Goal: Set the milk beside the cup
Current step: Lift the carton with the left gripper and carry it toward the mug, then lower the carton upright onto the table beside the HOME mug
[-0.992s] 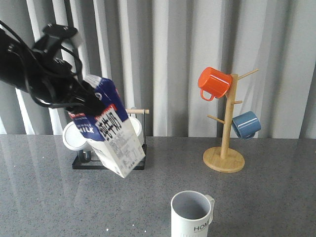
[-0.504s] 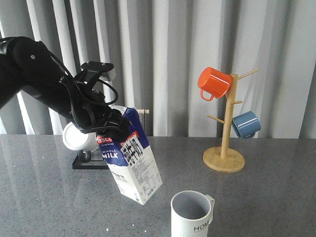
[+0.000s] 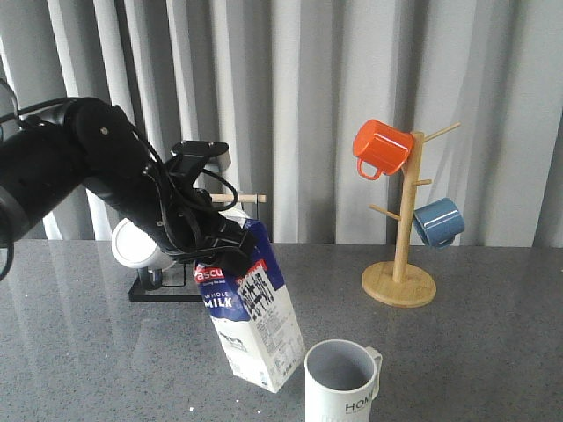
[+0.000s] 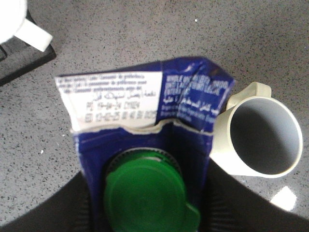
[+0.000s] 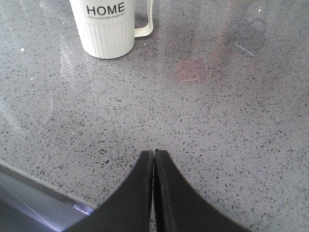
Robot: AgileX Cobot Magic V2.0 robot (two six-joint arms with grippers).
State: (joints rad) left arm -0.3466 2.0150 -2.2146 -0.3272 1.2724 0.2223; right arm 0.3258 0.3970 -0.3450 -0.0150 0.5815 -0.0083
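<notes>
The right pincer rests clenched on nothing, the cup well ahead of it. The left pincer grasps the milk by its top; both have swung lower and rightward, the tilted carton now just beside the cup.

Milk crowds cup; bare table toward mug tree.
</notes>
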